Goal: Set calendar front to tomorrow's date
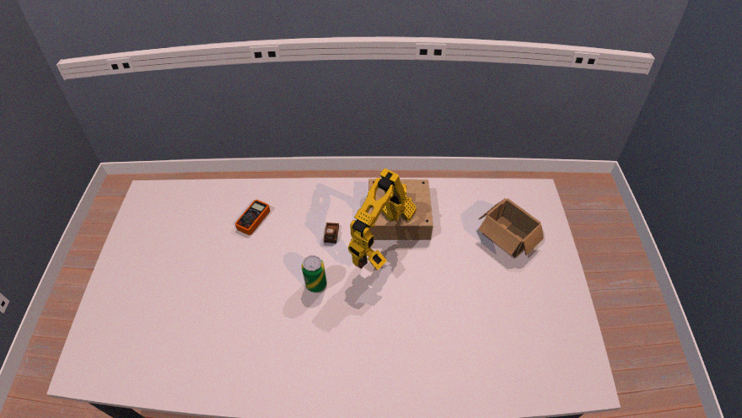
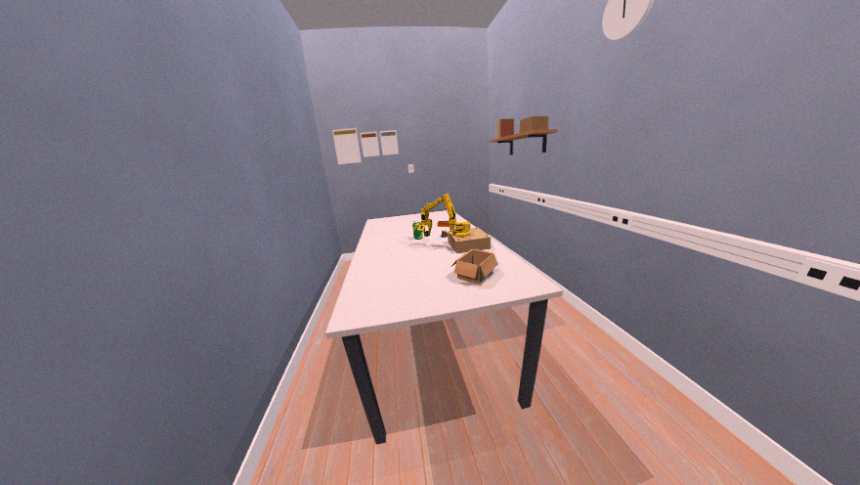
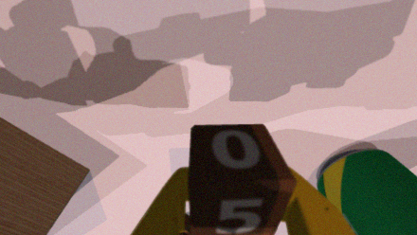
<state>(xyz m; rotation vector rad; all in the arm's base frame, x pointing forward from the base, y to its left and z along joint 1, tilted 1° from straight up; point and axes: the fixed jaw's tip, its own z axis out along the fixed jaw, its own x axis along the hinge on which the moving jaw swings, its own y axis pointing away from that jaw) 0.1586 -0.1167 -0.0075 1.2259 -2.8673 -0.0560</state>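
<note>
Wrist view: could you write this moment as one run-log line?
hand: shut on number cube | faces seen: 0, 5 | cube: lifted off table | green can: beside | calendar tray: apart

The room is narrow, with blue-grey walls (image 2: 150, 210) and a wood floor (image 2: 481, 409) of long planks. A white table (image 2: 421, 288) on dark legs (image 2: 364, 385) stands in the middle. A white strip (image 2: 662, 232) with black sockets runs along one wall. Above it hangs a small wood shelf (image 2: 522, 136) with two boxes and a round white clock (image 2: 625, 15). Three paper sheets (image 2: 346, 146) hang on the far wall
</note>
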